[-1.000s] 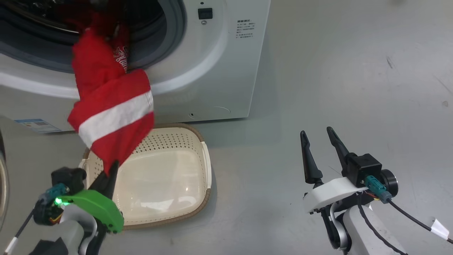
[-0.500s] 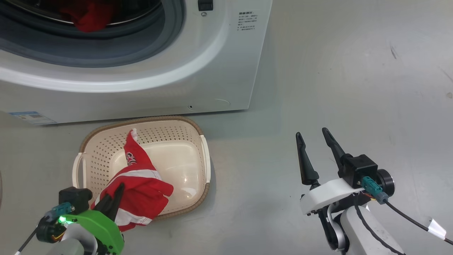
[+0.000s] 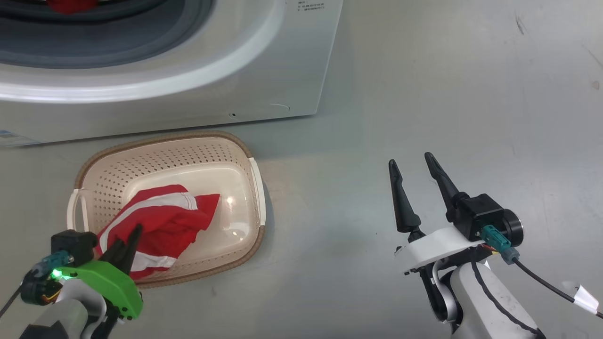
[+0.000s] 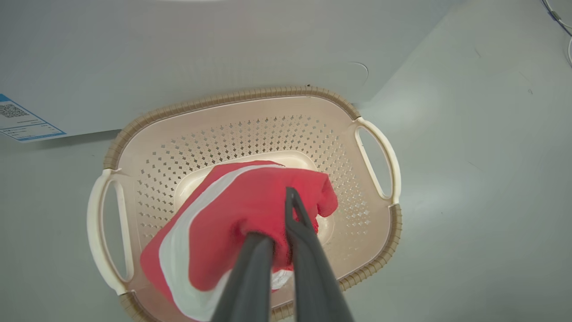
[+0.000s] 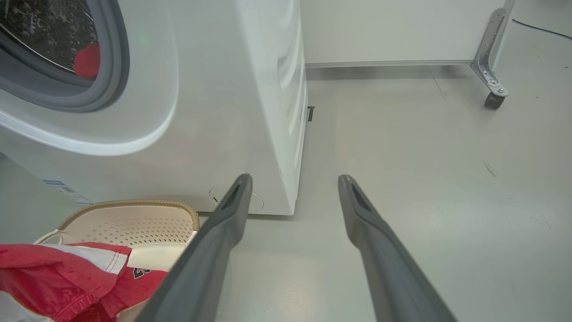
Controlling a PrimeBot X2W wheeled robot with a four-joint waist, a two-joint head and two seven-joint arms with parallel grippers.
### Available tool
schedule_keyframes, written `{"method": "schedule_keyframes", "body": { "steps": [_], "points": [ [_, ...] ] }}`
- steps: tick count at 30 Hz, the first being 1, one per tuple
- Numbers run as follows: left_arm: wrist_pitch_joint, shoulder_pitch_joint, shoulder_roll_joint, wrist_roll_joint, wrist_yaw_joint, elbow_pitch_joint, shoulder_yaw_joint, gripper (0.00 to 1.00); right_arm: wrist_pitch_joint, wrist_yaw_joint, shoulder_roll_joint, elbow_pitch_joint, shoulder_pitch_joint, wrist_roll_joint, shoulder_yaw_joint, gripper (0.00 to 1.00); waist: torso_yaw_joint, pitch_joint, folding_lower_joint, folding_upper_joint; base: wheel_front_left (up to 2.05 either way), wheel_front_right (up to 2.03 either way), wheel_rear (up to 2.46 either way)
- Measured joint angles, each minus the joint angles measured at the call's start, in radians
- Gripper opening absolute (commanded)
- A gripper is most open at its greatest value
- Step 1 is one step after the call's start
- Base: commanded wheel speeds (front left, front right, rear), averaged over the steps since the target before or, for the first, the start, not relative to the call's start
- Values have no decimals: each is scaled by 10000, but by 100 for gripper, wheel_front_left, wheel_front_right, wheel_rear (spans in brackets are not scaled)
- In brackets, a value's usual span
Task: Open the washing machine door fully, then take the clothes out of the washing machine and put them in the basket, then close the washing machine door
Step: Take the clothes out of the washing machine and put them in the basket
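Grey smooth floor (image 3: 447, 94), faint scuffs. White washing machine (image 3: 264, 70) stands on it at the upper left of the head view, its opening uncovered, with the grey gasket (image 5: 114, 67) and the drum (image 5: 35, 27) behind it exposed. Basket (image 3: 162, 137) sits on the floor just in front of the machine's base; cannot tell whether they touch. Red garment (image 3: 160, 219) with a white stripe lies bunched in the basket's near-left part, one fold reaching the near rim. Left gripper (image 3: 128, 235) is low over that rim, fingers pressed together, pinching a fold of the garment; in the left wrist view cloth covers one fingertip. Right gripper (image 3: 409, 159) is well to the basket's right above bare floor, fingers spread wide, nothing between them. Second red piece (image 5: 87, 60) rests inside the drum at the opening's lower edge. Blue label (image 4: 24, 123) is on the machine's lower front, left of the basket.
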Motion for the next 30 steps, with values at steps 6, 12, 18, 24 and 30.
{"method": "schedule_keyframes", "body": {
  "steps": [6,12,18,24,30],
  "points": [
    [0,-430,157,0,0,211,253,0,0,0,0,-261,-71,2,71,100,-226,616,0,0,0,0,0],
    [-2,-842,357,71,0,351,385,0,0,0,0,-493,-289,8,119,100,-495,1220,0,0,0,0,0],
    [-2,-897,497,169,0,669,454,100,0,0,2,-593,-433,15,174,100,-767,1601,0,0,0,0,0],
    [-4,-930,326,445,0,953,355,100,0,0,2,-581,-430,13,-134,100,-999,1704,0,0,0,0,0],
    [-4,-1011,136,579,-2,880,625,100,0,0,4,-548,-430,4,-284,100,-906,1449,0,0,0,0,0]
  ]
}}
